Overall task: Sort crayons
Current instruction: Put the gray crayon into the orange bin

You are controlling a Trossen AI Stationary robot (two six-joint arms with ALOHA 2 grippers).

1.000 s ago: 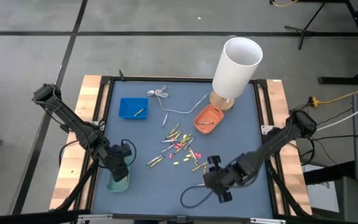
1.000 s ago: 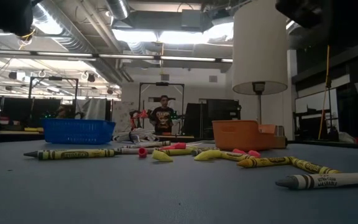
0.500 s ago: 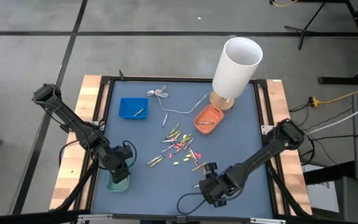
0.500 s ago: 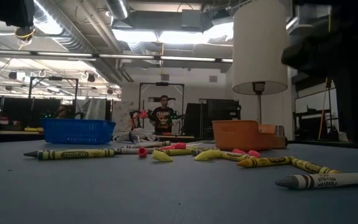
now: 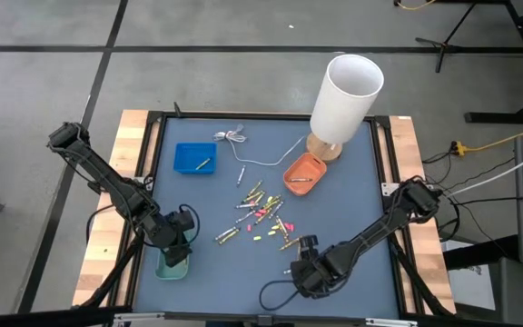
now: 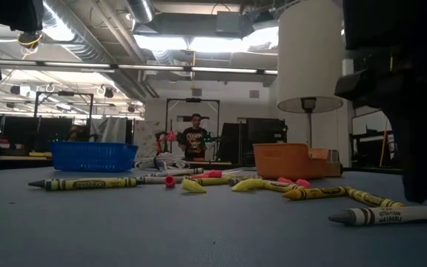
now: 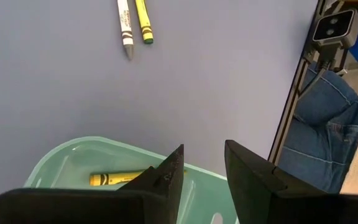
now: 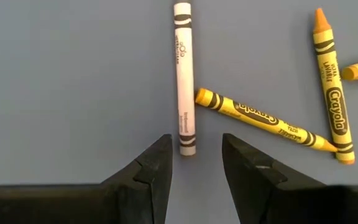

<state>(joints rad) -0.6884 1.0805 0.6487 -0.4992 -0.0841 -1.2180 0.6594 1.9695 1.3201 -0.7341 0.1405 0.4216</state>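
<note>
The crayons [image 5: 261, 216] lie scattered on the blue mat at mid-table, mostly yellow, some pink or pale. My right gripper [image 5: 305, 247] is open and low over the near right end of the pile. In the right wrist view its fingers [image 8: 196, 146] stand on either side of one end of a white crayon [image 8: 183, 74], not touching it. Two yellow crayons [image 8: 263, 118] lie beside it. My left gripper [image 5: 180, 243] is open and empty above a pale green tray [image 5: 169, 270]. That tray holds one yellow crayon [image 7: 120, 178].
A blue basket [image 5: 194, 158] with one crayon is at the far left and an orange tray [image 5: 303, 174] at the far middle. A white lamp [image 5: 345, 95] on a wooden base stands behind the orange tray, with its thin white cable [image 5: 261, 160] on the mat. A person [image 6: 195, 137] stands far behind the table.
My right gripper has come down toward the table and shifted a little toward its left edge, ending over the white crayon; in the low view it has dropped in at the right. My left arm has kept still.
</note>
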